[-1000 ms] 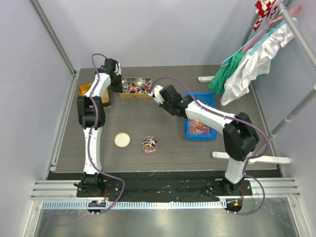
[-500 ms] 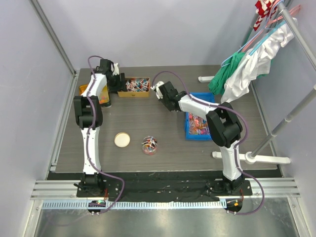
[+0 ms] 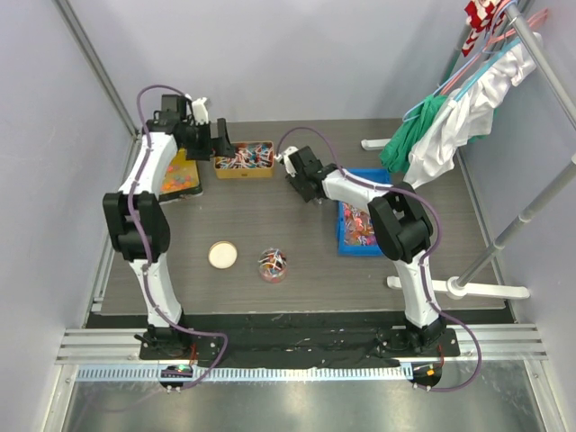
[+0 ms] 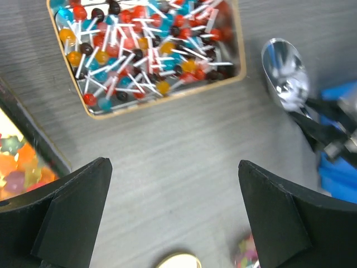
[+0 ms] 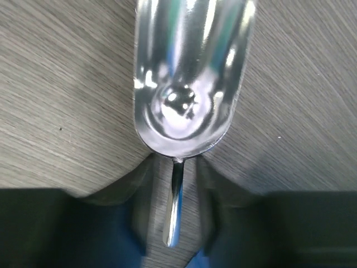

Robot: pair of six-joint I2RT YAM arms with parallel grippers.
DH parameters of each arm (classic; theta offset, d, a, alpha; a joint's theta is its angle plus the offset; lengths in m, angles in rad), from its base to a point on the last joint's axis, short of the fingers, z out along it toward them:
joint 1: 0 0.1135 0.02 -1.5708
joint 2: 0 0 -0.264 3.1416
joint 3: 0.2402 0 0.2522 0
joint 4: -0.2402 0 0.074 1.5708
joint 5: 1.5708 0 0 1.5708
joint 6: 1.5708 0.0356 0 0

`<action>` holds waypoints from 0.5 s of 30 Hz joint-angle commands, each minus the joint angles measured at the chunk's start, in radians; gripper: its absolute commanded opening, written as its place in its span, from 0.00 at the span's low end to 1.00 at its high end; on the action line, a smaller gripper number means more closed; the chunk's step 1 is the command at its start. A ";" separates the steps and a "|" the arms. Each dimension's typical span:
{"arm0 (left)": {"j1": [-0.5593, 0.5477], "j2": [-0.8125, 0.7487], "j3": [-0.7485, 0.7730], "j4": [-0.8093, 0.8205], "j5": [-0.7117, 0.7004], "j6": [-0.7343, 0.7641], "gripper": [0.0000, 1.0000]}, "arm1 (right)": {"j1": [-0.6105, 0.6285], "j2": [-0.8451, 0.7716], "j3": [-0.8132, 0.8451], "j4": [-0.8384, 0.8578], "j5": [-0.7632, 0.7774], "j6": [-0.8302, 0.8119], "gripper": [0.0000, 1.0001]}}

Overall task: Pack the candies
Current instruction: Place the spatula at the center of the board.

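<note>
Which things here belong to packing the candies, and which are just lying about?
For the job: lollipops, gummies, blue bin of wrapped sweets, jar, lid, scoop.
Lying about: clothes, rack.

Left wrist: lollipop tin [image 4: 241, 44] clipped by top edge, gummy tray [image 4: 33, 131] by left, blue bin [image 4: 340, 178] by right. Lid [image 4: 177, 261] and jar [image 4: 246, 258] barely in at bottom, jar blurred. Right claw [image 4: 322, 132] letting go of the scoop [image 4: 283, 72] handle is blurred too. Right wrist: scoop bowl cut off at top, claw fingers [image 5: 139, 212] out of focus.
</note>
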 commanded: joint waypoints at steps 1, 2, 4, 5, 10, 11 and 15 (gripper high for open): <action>-0.002 -0.159 -0.098 -0.021 0.046 0.073 1.00 | -0.005 -0.050 0.040 0.011 -0.054 0.007 0.52; -0.002 -0.213 -0.120 -0.033 0.045 0.083 1.00 | -0.005 -0.061 0.040 0.000 -0.059 0.005 0.55; -0.002 -0.266 -0.181 -0.047 0.040 0.125 1.00 | -0.007 -0.099 0.041 -0.017 -0.064 -0.001 0.61; -0.004 -0.310 -0.195 -0.058 0.039 0.132 1.00 | -0.005 -0.115 0.043 -0.032 -0.062 -0.008 0.61; -0.004 -0.456 -0.315 -0.167 0.040 0.311 1.00 | 0.004 -0.275 0.023 -0.133 -0.123 -0.050 0.63; -0.004 -0.488 -0.388 -0.167 0.032 0.336 1.00 | 0.010 -0.303 0.014 -0.149 -0.140 -0.060 0.62; -0.004 -0.695 -0.630 -0.107 -0.021 0.470 1.00 | 0.076 -0.481 -0.080 -0.258 -0.273 -0.193 0.62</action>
